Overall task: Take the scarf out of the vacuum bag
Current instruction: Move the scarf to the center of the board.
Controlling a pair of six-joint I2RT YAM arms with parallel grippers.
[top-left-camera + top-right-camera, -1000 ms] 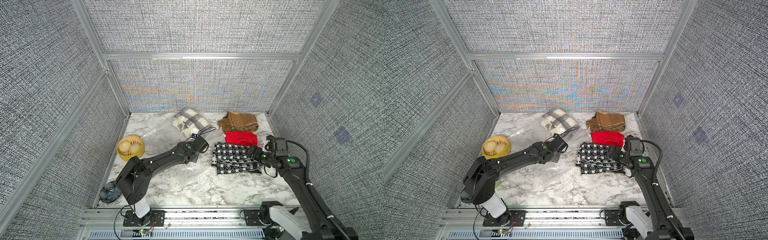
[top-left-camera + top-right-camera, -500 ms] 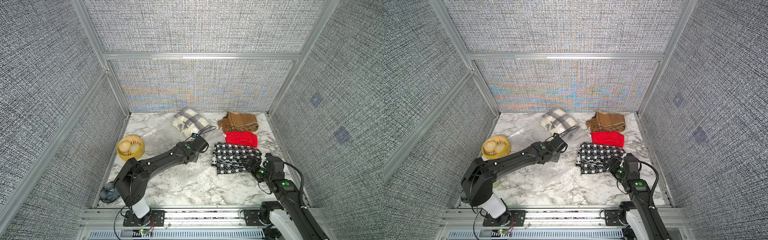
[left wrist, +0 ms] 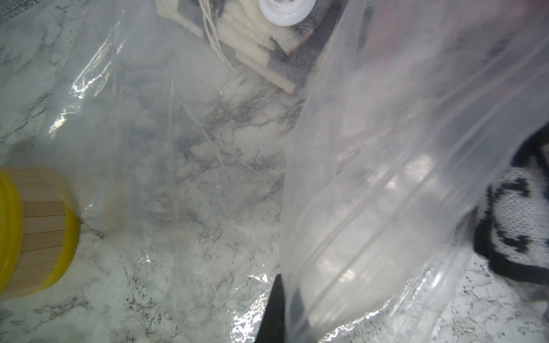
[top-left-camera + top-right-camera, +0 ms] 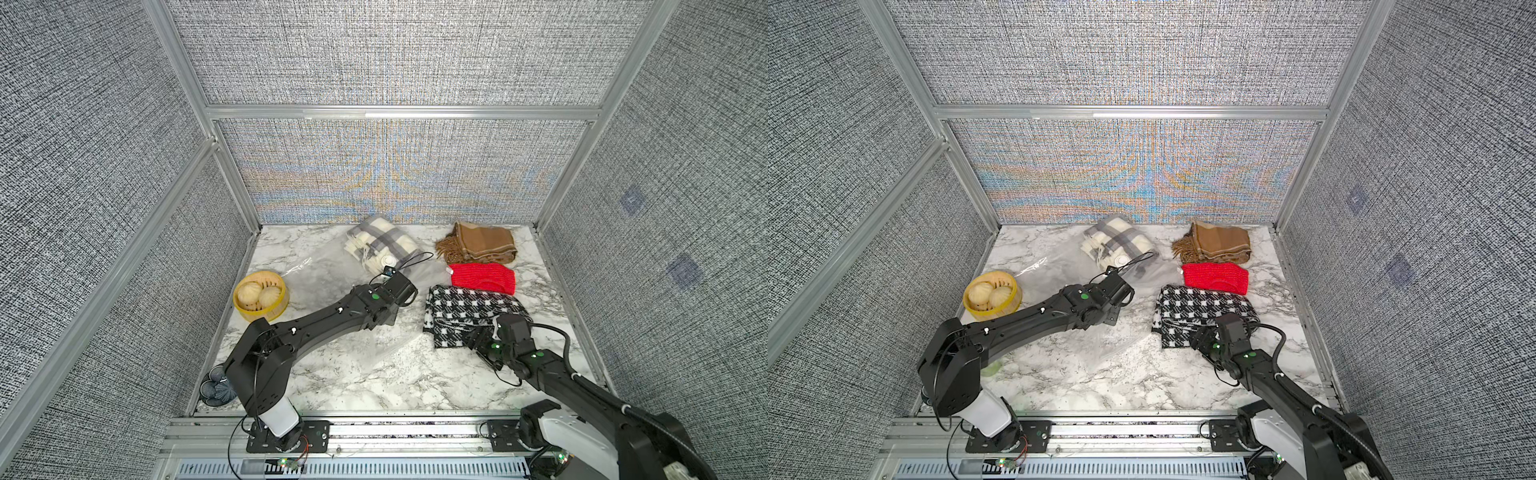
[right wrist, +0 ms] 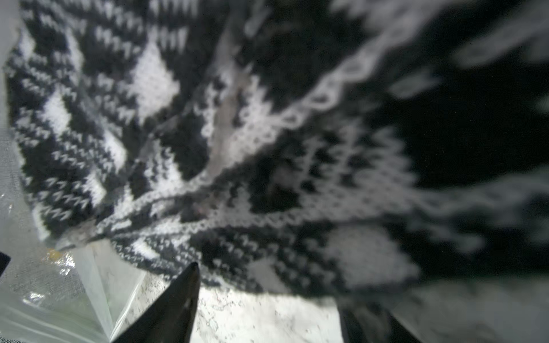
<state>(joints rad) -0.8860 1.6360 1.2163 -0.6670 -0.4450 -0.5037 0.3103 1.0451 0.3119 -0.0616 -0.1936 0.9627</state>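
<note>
The clear vacuum bag [image 4: 332,282] lies crumpled from the back left to the table's middle. A cream and grey plaid scarf [image 4: 380,243] shows through it at the back, under the white valve [image 4: 389,261]. My left gripper [image 4: 403,289] is shut on a raised fold of the bag's zip-seal edge [image 3: 356,237]; one dark finger [image 3: 274,308] shows against the plastic. A black-and-white knit scarf [image 4: 465,311] lies outside the bag to its right. My right gripper [image 4: 478,338] is low at this scarf's front edge, open, with that edge between its fingers [image 5: 178,303].
A yellow bamboo steamer [image 4: 259,297] with two buns stands at the left. A red knit piece [image 4: 484,278] and a folded brown fringed scarf [image 4: 478,245] lie at the back right. A dark round thing [image 4: 216,386] sits at the front left corner. Walls enclose three sides.
My right arm has drawn back from the black-and-white scarf's right end toward the table's front, and its jaws have narrowed. The left arm and the bag have stayed put.
</note>
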